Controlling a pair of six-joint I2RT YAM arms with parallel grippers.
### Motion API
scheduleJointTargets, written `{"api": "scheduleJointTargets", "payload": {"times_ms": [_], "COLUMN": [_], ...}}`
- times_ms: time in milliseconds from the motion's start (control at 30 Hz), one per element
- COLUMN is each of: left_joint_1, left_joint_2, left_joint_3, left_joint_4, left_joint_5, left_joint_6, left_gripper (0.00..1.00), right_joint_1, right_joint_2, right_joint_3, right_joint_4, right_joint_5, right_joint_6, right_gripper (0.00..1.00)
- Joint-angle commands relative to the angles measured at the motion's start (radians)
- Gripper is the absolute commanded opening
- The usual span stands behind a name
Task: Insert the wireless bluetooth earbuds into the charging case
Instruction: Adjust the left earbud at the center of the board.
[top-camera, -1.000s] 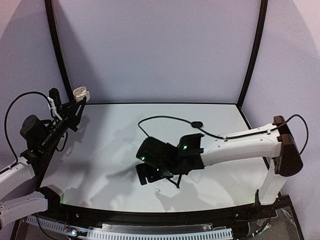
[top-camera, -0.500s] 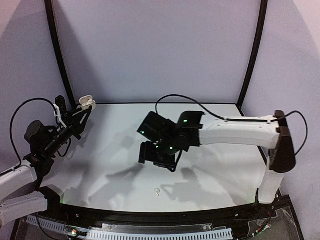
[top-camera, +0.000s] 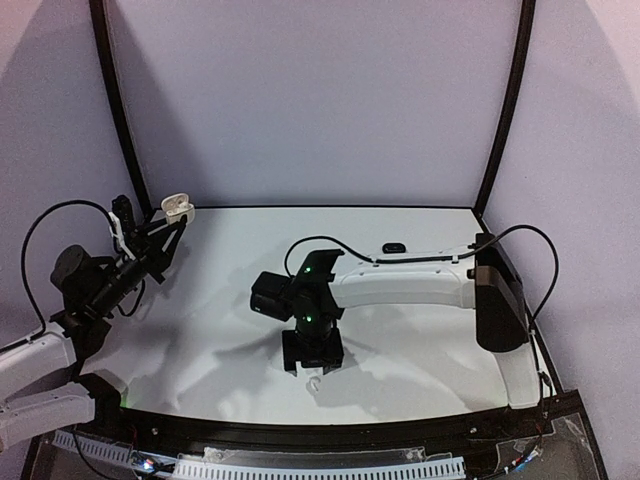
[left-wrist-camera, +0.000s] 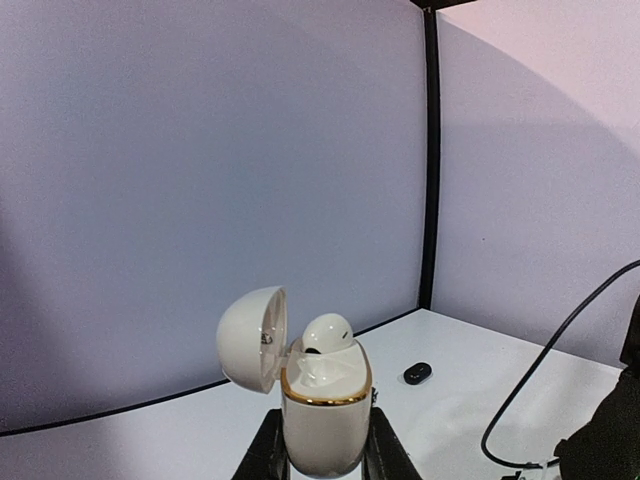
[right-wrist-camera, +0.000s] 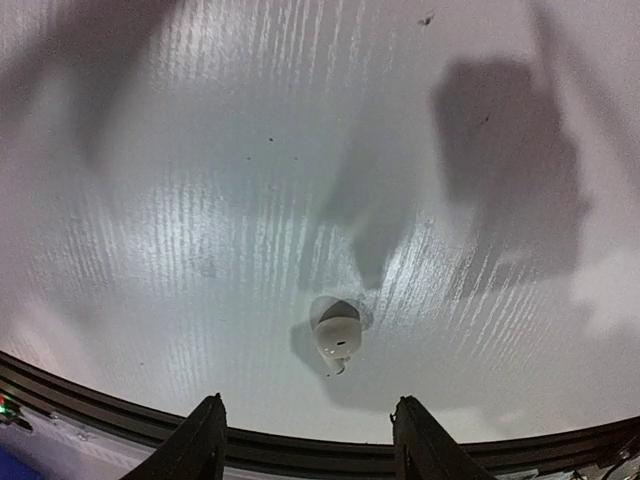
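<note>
Right wrist view, with overhead and left wrist views for context. The main hazard is that the loose white earbud (right-wrist-camera: 337, 335), small and rounded, squirts out from between the fingers as they close. It could then roll toward the dark table (right-wrist-camera: 200, 200) edge along the bottom of the frame, which lies near it. An off-centre or shallow pinch would probably cause this. The right gripper (right-wrist-camera: 308, 430) has its jaws partly apart and empty. The earbud lies on the table above the gap between the two fingertips (right-wrist-camera: 208, 425) in the frame, slightly right of its midline and touching neither finger. At the left of the overhead view, the left gripper (top-camera: 168, 225) is clamped on the open white charging case (left-wrist-camera: 322, 420), held upright above the table. One white earbud (left-wrist-camera: 326, 332) sits in its well, though how fully cannot be told. A small black object (top-camera: 394, 247) lies toward the table's far right.
</note>
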Motion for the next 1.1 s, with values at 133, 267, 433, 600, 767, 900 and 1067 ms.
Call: {"api": "scheduleJointTargets", "payload": {"times_ms": [133, 267, 433, 600, 767, 900, 1067], "left_joint_1": [-0.006, -0.006, -0.006, -0.006, -0.006, -0.006, -0.006], "left_joint_2": [0.007, 0.009, 0.008, 0.009, 0.011, 0.012, 0.018], "left_joint_3": [-0.017, -0.015, -0.014, -0.010, -0.010, -0.009, -0.008], "left_joint_4": [0.031, 0.028, 0.024, 0.020, 0.018, 0.015, 0.018], "left_joint_5": [0.009, 0.006, 0.005, 0.003, 0.000, -0.001, 0.001], "left_joint_6": [0.012, 0.011, 0.016, 0.019, 0.017, 0.026, 0.024], "left_gripper": [0.01, 0.01, 0.01, 0.01, 0.01, 0.01, 0.01], "right_joint_1": [-0.020, -0.021, -0.029, -0.031, -0.030, -0.030, -0.030], "right_joint_2": [-0.015, -0.002, 0.042, 0.099, 0.096, 0.087, 0.063], "right_joint_3": [-0.121, -0.122, -0.092, -0.023, 0.000, -0.019, -0.026], "right_joint_4": [0.078, 0.120, 0.124, -0.001, 0.006, 0.010, -0.004], "right_joint_5": [-0.079, -0.081, -0.090, -0.045, -0.037, -0.047, -0.046], "right_joint_6": [-0.171, -0.197, -0.230, -0.198, -0.202, -0.205, -0.202], "right_gripper": [0.56, 0.51, 0.45, 0.40, 0.33, 0.29, 0.35]}}
